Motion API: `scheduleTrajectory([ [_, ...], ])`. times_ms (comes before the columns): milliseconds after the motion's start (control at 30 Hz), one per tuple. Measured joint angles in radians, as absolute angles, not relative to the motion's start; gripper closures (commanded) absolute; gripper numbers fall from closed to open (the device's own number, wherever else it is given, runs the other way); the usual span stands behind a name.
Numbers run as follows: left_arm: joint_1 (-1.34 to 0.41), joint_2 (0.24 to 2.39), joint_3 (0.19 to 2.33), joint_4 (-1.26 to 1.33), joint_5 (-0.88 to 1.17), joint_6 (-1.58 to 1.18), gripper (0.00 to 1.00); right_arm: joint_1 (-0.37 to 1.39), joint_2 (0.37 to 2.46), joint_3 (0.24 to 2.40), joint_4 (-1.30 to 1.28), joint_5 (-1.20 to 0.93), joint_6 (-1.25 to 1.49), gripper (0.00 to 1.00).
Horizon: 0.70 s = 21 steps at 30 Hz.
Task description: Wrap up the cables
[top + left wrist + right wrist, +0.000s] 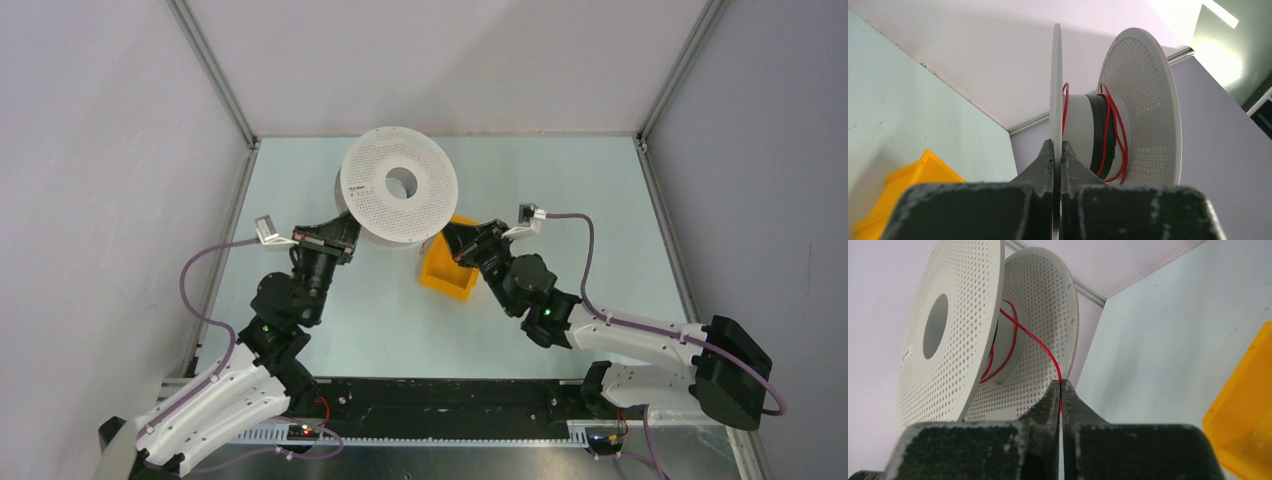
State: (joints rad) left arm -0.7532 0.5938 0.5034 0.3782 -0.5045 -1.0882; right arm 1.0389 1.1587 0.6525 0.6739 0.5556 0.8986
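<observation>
Your left arm has its jaws clamped together on the thin rim of one flange of the white perforated round plastic spool. In the left wrist view that flange shows edge-on, running straight up out of the pinch. The spool is held up in the air above the far middle of the pale green desk, tipped so that one holed face looks up toward the top camera. Its lower edge is clear of the desk. The cable, a thin red wire, lies in a few loose loops around the white hub between the two flanges, crossing a dark band on that hub. From there one strand of the wire leaves the gap between the flanges and curves down into the jaws of your right arm. Those jaws are closed on it, with the red line disappearing between the tips just beside the edge of the spool. The yellow plastic bin stands just beside the spool on its near right side. Your right arm's jaws are over the bin's far edge, and the same bin fills the lower right corner of the right wrist view.
</observation>
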Motion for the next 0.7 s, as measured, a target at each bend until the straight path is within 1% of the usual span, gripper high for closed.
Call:
scheduleTrajectory([
  [133, -0.754, 0.574, 0.485, 0.397, -0.5, -1.071, 1.0, 1.038, 1.131, 0.653, 0.644, 0.501, 0.859, 1.0],
  [367, -0.753, 0.583, 0.471, 0.473, -0.477, -1.015, 1.0, 0.999, 1.109, 0.651, 0.634, 0.327, 0.764, 1.0],
  [633, -0.753, 0.569, 0.471, 0.532, -0.405, -0.871, 1.0, 0.944, 1.108, 0.635, 0.698, 0.09, 0.756, 1.0],
  [700, -0.757, 0.57, 0.471, 0.542, -0.361, -0.859, 1.0, 0.936, 1.106, 0.635, 0.727, 0.05, 0.765, 1.0],
])
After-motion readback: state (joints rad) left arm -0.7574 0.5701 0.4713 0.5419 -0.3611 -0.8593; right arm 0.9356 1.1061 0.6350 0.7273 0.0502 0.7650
